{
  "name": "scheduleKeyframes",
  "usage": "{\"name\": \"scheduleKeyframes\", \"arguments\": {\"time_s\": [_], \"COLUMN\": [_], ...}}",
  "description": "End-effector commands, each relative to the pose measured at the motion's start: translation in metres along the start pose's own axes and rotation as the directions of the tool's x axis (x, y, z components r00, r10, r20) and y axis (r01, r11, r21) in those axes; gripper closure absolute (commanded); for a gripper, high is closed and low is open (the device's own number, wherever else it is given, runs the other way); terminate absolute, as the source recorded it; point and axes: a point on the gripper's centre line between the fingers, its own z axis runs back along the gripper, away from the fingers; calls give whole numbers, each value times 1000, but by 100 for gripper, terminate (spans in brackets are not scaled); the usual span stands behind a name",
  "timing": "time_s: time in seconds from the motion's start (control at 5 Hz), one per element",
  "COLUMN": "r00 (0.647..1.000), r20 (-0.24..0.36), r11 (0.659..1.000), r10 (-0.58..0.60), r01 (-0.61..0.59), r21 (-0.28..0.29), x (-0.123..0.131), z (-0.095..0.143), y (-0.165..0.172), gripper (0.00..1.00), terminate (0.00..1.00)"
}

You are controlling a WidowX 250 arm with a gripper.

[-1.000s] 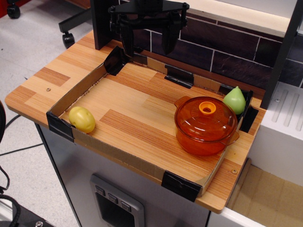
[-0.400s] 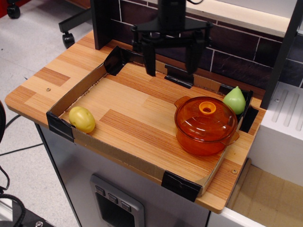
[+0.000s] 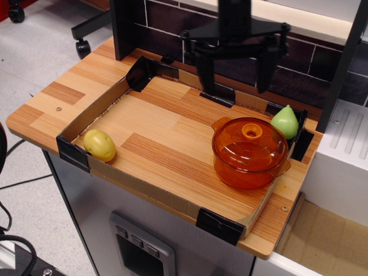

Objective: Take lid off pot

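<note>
The orange translucent pot [image 3: 247, 168] stands at the right of the wooden tray, with its flat side handles showing. The domed orange lid [image 3: 249, 145] sits on it, with a small yellow-orange ring knob [image 3: 252, 131] in the centre. My black gripper [image 3: 234, 91] hangs open and empty above and behind the pot, its two fingers [image 3: 206, 75] spread wide. It is a little to the left of the knob and well above it.
A yellow toy potato [image 3: 99, 145] lies at the tray's front left. A green toy pear [image 3: 284, 122] stands in the back right corner, close behind the pot. A low cardboard wall [image 3: 92, 112] with black corner brackets rims the tray. A dark brick backsplash rises behind.
My gripper has moved right, from the back left of the tray to above and behind the pot. It stays open. Pot, lid and fruits have not moved.
</note>
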Motion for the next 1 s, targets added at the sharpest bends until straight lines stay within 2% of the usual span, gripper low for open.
{"name": "scheduleKeyframes", "arguments": {"time_s": [0.0,0.2,0.8], "r00": [998,996,995], "r20": [47,75,88], "r11": [999,999,998], "r10": [-41,-37,-54], "r01": [42,36,50], "r21": [-25,20,46], "x": [-6,-8,-14], "z": [-4,-23,-40], "y": [-15,-19,-14], "gripper": [0,0,0], "terminate": [0,0,0]}}
